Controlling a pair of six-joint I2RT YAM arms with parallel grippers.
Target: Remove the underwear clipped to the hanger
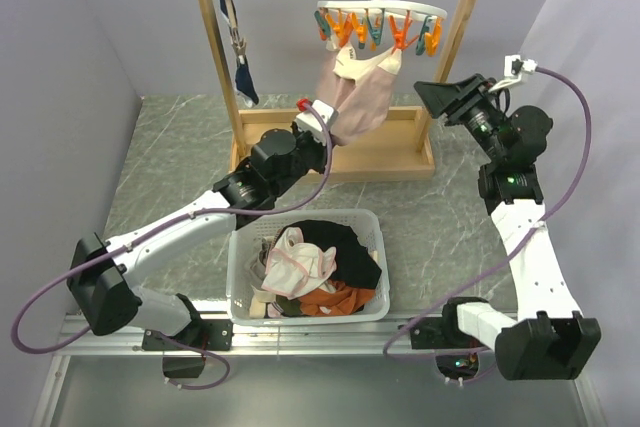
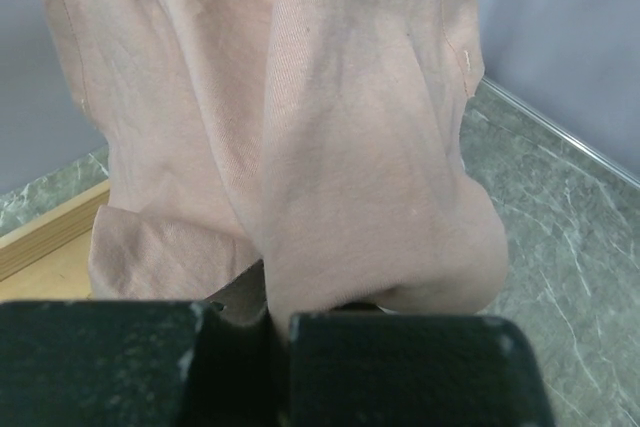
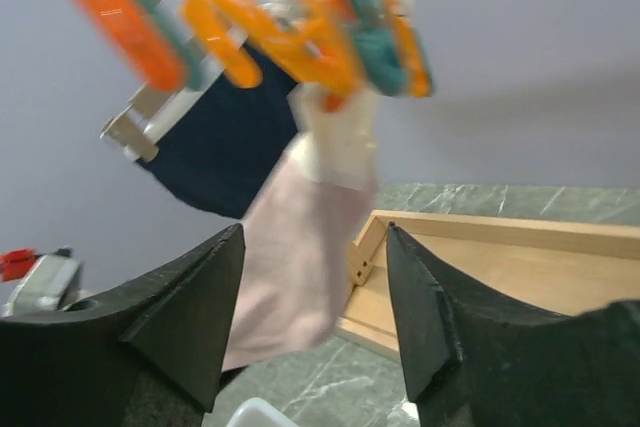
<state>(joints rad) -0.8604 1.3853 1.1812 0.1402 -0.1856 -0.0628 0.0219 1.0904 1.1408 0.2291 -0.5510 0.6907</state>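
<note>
One pale pink-beige underwear [image 1: 355, 97] hangs pegged to the hanger [image 1: 380, 12], its hem pinched by the left gripper [image 1: 322, 127]. Two more, the black pair [image 1: 335, 237] and the whitish pair [image 1: 300, 262], lie in the basket [image 1: 300, 215]. The right gripper [image 1: 425, 92] is spread beside the hanger.

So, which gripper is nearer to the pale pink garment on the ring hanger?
Left. The left gripper is shut on the pale pink garment at its lower edge. The right gripper hangs open to its right, apart from it.
</note>
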